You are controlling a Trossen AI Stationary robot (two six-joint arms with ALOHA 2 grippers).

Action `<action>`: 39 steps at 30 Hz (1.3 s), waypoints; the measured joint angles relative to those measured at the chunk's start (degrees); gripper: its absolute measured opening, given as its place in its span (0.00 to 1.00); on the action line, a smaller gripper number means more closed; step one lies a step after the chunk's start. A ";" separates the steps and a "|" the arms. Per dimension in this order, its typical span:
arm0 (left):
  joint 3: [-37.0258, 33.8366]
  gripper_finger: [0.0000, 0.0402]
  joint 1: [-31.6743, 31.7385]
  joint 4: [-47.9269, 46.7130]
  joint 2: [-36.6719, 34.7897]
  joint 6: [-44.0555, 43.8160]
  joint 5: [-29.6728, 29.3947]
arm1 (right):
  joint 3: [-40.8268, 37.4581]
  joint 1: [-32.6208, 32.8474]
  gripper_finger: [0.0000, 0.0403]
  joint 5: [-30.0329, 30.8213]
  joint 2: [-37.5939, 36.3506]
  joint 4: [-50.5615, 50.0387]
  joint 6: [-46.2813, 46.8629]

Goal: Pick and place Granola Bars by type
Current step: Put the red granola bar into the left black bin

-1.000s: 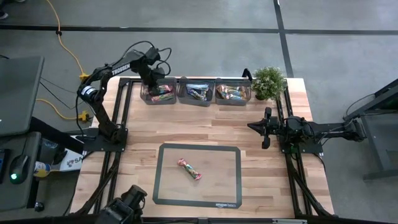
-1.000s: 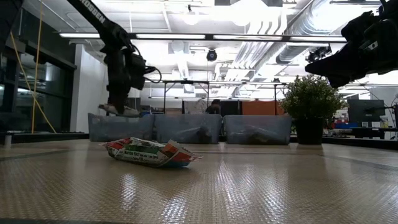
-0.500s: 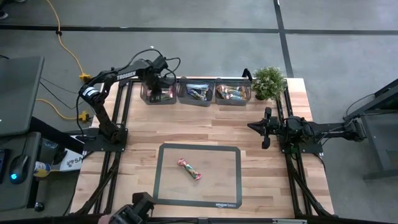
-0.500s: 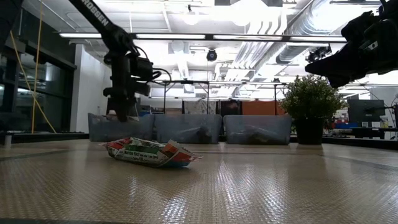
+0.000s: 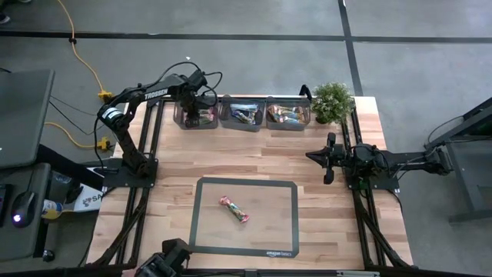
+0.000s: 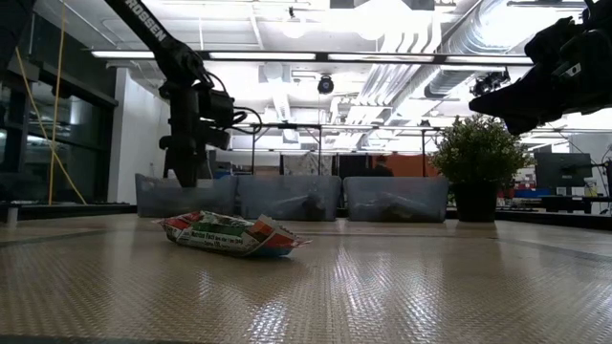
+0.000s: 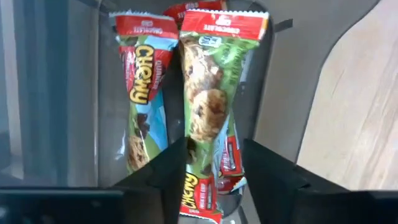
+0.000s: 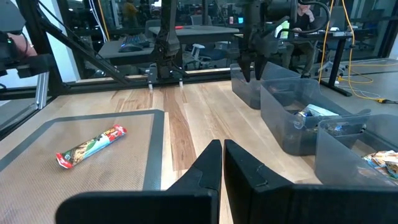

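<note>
The whole pale wooden counter (image 5: 254,165) is seen from directly overhead in the high view. From counter-top height, the low view is aimed level across the dark-bordered grey mat (image 6: 382,287) toward the three grey translucent plastic bins (image 6: 287,198). The leftmost bin's inside is shown close up by the left wrist view; mat and bins are shared by the right wrist view.

Both arms are showing matte black links, the left arm (image 5: 146,94) wearing white lettering along one link and trailing looped black cables near its wrist; the right arm (image 5: 384,161) is looking equally dark.
</note>
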 joint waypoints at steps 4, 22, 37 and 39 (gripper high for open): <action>0.39 0.46 0.00 -0.20 0.00 -3.92 -0.96 | 0.00 0.02 0.00 -0.01 0.00 0.00 0.00; 5.55 0.52 0.02 5.88 -13.22 -17.13 13.18 | 0.00 0.02 0.00 0.00 0.00 0.00 0.00; 5.55 0.52 -1.36 12.50 -24.21 -52.68 33.86 | 0.00 0.02 0.00 0.00 0.00 0.00 0.00; 5.53 0.52 -3.03 13.17 -26.80 -56.64 32.81 | 0.00 0.02 0.00 0.00 0.00 -0.01 0.00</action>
